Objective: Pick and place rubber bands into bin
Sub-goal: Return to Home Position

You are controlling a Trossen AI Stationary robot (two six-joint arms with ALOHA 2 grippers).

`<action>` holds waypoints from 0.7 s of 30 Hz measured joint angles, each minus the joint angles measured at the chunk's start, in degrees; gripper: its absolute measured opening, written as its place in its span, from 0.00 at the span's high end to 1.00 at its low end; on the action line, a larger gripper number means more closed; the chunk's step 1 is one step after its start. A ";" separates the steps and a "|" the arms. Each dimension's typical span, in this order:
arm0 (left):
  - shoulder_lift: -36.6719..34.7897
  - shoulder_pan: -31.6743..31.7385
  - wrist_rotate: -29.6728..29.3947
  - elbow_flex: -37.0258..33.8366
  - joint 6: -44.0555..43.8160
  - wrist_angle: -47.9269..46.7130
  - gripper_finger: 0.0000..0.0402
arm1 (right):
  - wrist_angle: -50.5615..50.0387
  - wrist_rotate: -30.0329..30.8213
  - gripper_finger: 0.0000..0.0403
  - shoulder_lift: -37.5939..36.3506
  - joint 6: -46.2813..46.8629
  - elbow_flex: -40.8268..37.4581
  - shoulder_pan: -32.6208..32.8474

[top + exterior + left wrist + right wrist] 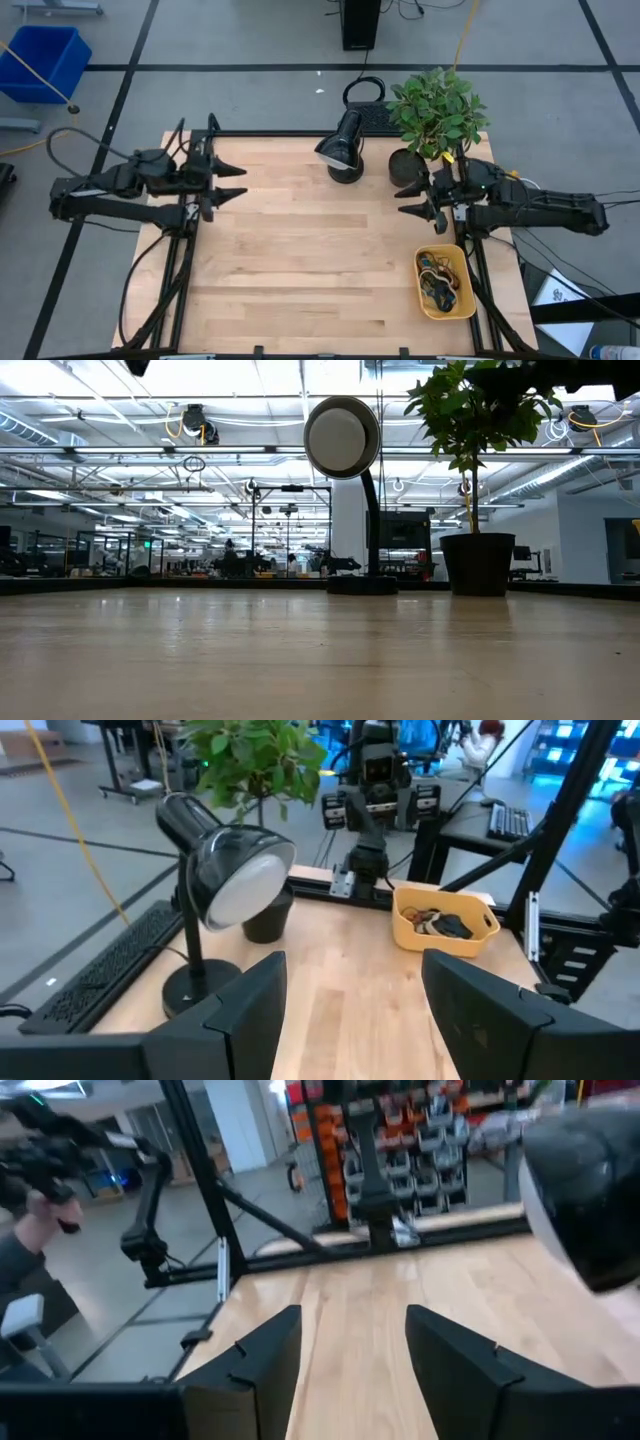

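Hanging at the counter edges: left gripper at 9 o'clock, right gripper at 3, both spread, empty. Rubber bands heaped in bin at 4; job likely done.

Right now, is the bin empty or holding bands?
Holding bands: a mixed tangle lies inside the bin, seen in both the high and left wrist views.
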 joint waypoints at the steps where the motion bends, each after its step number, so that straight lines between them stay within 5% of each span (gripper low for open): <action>1: -1.25 0.00 -0.29 -1.67 -0.04 0.91 0.40 | 0.64 0.02 0.56 -0.78 -0.08 -0.43 0.02; 21: -29.63 -0.07 0.91 -32.66 -7.21 15.37 0.40 | 10.85 0.02 0.57 -12.14 6.54 -14.17 0.04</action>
